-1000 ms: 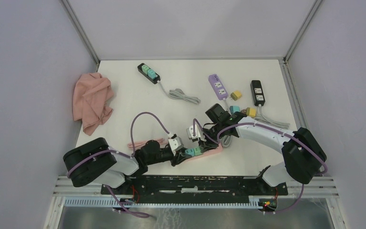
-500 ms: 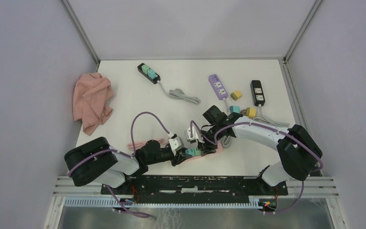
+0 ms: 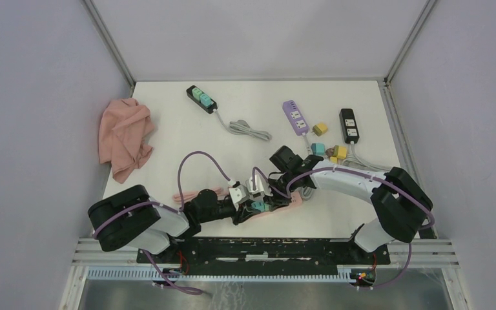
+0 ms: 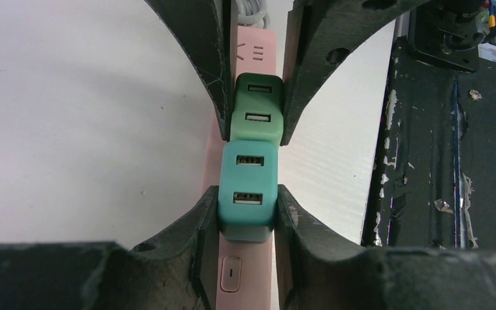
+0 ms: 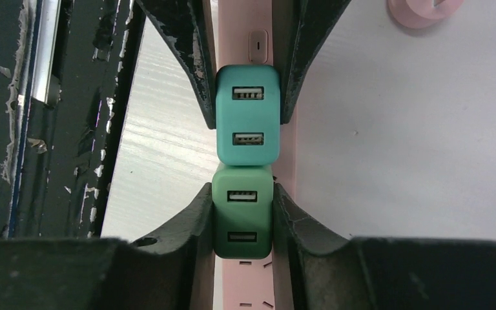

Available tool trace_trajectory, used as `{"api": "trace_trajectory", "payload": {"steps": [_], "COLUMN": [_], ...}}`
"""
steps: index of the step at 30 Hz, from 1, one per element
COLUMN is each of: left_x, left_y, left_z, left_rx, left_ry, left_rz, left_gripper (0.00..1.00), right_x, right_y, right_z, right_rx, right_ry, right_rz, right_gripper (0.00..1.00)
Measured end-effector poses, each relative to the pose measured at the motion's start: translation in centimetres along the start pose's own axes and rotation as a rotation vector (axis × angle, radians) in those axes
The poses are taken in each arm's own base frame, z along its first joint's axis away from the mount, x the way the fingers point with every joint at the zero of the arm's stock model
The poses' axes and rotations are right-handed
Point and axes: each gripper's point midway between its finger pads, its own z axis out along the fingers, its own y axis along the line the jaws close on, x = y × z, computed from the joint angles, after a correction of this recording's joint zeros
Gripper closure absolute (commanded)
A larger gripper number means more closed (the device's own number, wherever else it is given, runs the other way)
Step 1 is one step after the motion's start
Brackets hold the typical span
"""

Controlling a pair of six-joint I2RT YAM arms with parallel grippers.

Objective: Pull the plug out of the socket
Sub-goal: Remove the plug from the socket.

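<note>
Top view: both arms lie low along the near edge of the counter [image 3: 187, 129]. The left arm [image 3: 168, 219] reaches right and the right arm [image 3: 349, 181] curves left, and they meet over the pink power strip [image 3: 290, 204].

Left wrist view: the left fingers [image 4: 203, 226] are clamped on the teal plug [image 4: 247, 187]. It sits in the strip, touching the green plug [image 4: 256, 110]. The strip's pale marking is unreadable.

Right wrist view: the right fingers [image 5: 197, 219] are clamped on the green plug.

The bench [image 3: 168, 135] is viewed whole from above its near edge. Close, downward wrist views are taken from opposite ends; the pink strip [image 4: 256, 48], teal plug [image 4: 248, 187] and green plug [image 4: 256, 110] are shared.
</note>
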Motion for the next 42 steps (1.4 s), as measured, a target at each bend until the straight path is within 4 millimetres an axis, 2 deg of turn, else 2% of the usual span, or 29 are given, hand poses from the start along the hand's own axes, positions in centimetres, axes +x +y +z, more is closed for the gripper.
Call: {"api": "trace_trajectory", "payload": {"steps": [2, 5, 17, 21, 25, 28, 32, 37, 42], "left_x": [0.0, 0.0, -0.8, -0.4, -0.8, -1.5, -2.3, -1.5, -1.3], "left_y": [0.0, 0.0, -0.2, -0.3, -0.1, 0.1, 0.0, -0.6, -0.4], "left_z": [0.0, 0.0, -0.2, -0.1, 0.1, 0.3, 0.6, 0.6, 0.7], "left_rx": [0.0, 0.0, 0.003, 0.009, 0.003, -0.005, 0.004, 0.033, 0.027], "left_ry": [0.0, 0.0, -0.02, -0.008, -0.02, -0.044, -0.068, -0.038, -0.036], "left_rz": [0.0, 0.001, 0.008, 0.004, 0.008, 0.016, 0.024, 0.016, 0.016], "left_gripper": [0.97, 0.97, 0.97, 0.97, 0.97, 0.97, 0.97, 0.97, 0.97], "right_x": [-0.1, 0.0, -0.5, -0.5, 0.0, -0.2, -0.7, -0.6, -0.1], "right_y": [-0.2, -0.1, 0.6, 0.5, -0.4, -1.0, 0.2, 0.9, 0.1], "right_z": [0.0, -0.1, -0.8, -0.6, -1.3, -2.2, -2.8, -1.9, -2.2], "right_rx": [0.006, 0.004, -0.04, -0.01, 0.019, 0.026, 0.003, -0.01, 0.022], "right_ry": [0.0, 0.003, -0.046, -0.009, -0.026, -0.072, -0.094, -0.051, -0.056], "right_rz": [-0.003, -0.001, 0.004, 0.073, 0.149, 0.117, 0.022, 0.03, 0.144], "right_gripper": [0.91, 1.0, 1.0, 1.0, 1.0, 1.0, 1.0, 1.0, 1.0]}}
